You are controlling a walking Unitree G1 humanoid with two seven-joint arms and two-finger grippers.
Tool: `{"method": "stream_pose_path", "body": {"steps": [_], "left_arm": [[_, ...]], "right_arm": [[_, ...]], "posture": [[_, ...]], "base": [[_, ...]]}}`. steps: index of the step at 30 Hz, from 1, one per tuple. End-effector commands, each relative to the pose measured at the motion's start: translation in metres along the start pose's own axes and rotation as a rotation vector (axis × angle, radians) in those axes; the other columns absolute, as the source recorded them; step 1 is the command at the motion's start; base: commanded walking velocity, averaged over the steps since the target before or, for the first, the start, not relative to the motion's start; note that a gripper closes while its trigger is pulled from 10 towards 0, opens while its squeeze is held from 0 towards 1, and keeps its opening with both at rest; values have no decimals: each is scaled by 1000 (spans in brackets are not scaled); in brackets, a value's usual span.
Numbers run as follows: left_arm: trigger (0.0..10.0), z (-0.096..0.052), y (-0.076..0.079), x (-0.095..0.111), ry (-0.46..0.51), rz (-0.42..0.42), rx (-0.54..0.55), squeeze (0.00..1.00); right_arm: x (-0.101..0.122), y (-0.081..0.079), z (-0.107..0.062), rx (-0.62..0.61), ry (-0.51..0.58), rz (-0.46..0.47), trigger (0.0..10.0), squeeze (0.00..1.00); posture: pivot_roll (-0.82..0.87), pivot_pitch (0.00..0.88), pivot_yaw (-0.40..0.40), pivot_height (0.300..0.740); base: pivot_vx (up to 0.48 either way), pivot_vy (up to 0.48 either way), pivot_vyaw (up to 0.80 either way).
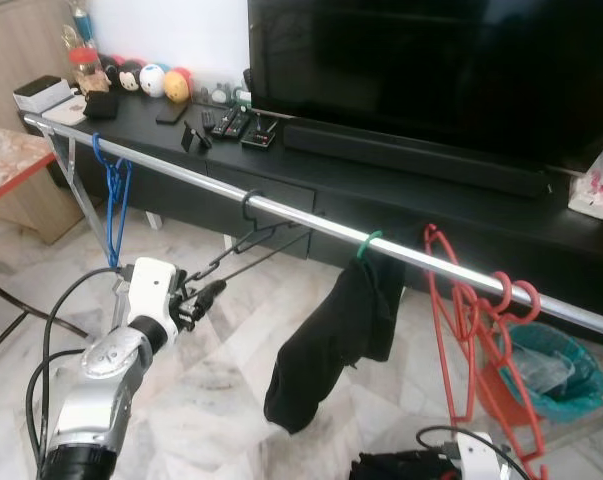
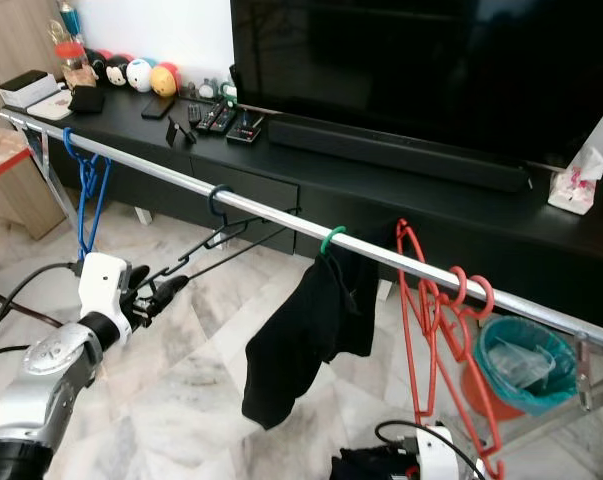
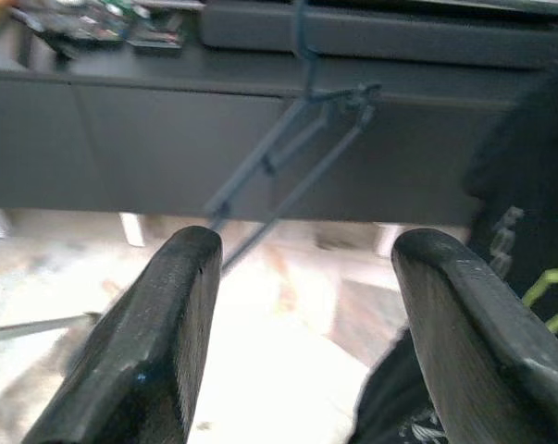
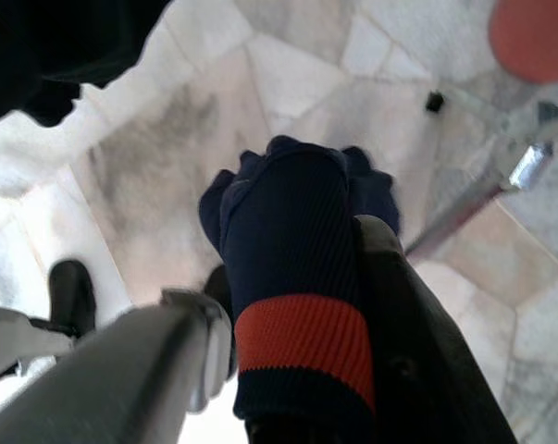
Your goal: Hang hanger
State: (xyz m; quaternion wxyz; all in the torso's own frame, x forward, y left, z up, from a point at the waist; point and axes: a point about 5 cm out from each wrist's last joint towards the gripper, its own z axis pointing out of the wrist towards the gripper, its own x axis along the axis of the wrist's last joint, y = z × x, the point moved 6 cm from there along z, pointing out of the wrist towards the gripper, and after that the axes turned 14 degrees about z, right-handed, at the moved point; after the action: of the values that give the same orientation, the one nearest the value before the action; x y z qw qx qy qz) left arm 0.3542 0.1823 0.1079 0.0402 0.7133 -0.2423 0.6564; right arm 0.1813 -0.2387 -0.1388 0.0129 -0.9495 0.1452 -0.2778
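the black hanger [image 1: 249,232] hooks the silver rail [image 1: 311,222] at centre frame, body angled toward the left gripper [image 1: 203,298], whose fingers gape wide, holding nothing. at lower right, the right gripper [image 4: 306,370] pinches a dark glove [image 4: 292,305]. released tilted, the hanger could swing or slide along the rail.

along the rail [image 1: 311,222], left to right: hanger [image 1: 113,205], hanger [image 1: 249,232], garment [image 1: 336,335], hangers [image 1: 481,330].

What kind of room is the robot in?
Most likely a living room at home. A big TV sits on a long black TV cabinet with remotes and round toys. A clothes rail with hangers stands in front on the marble floor.
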Motion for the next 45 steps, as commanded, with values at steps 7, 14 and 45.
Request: {"method": "stream_pose_path", "body": {"steps": [7,14,45], "left_arm": [[10000,16,-26,-12,-82,52,32,0],[10000,20,-71,-33,-201,-27,324,0],[10000,21,-73,-39,-183,6,392,0]], "right_arm": [[-2,9,-2,-19,-2,4,10000,0],[-2,11,-2,-24,-3,5,10000,0],[-7,14,-3,-37,-19,5,10000,0]], "posture": [[11,0,-46,740],[3,0,-44,740],[-1,0,-44,740]], "base": [[0,0,0],[0,0,0],[0,0,0]]}}
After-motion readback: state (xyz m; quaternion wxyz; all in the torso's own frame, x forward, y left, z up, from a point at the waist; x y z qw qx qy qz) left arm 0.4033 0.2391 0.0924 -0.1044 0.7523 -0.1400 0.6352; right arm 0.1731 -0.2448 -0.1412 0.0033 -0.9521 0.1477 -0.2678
